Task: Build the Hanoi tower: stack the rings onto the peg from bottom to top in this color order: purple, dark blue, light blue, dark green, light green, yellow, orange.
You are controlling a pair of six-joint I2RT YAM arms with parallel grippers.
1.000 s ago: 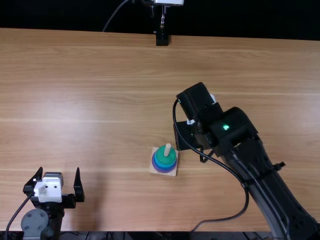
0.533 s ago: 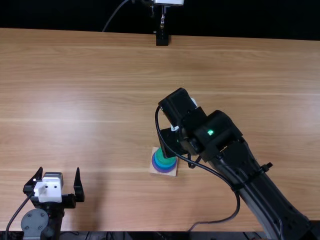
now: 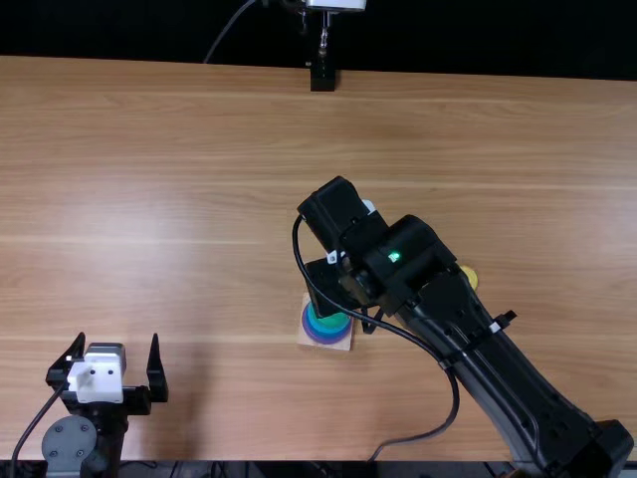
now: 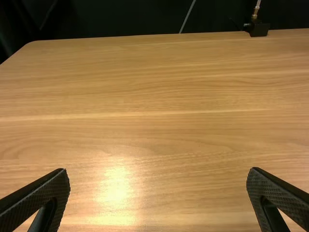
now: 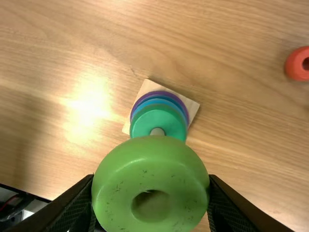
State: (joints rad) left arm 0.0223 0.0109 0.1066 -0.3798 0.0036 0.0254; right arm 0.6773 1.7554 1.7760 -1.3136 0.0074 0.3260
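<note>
In the top view my right gripper (image 3: 333, 289) is over the far part of the stack, its fingertips hidden beneath its body. The right wrist view has the right gripper (image 5: 151, 181) shut on the light green ring (image 5: 150, 164), held above the wooden base (image 5: 193, 107). Behind it stands the peg (image 5: 157, 131), with the dark green ring (image 5: 166, 117) uppermost, blue below and the purple ring (image 5: 179, 102) lowest. My left gripper (image 3: 117, 344) is open at the near left; in its wrist view the left gripper (image 4: 158, 176) has nothing between its fingers.
A yellow ring (image 3: 470, 277) lies on the table beside the right arm, partly covered by it. An orange-red ring (image 5: 299, 64) rests on the wood in the right wrist view. A black stand (image 3: 322, 76) is at the far edge.
My right arm has swung left, bringing its gripper over the stack and covering the peg in the top view. The yellow ring has come into sight. The left arm has kept still.
</note>
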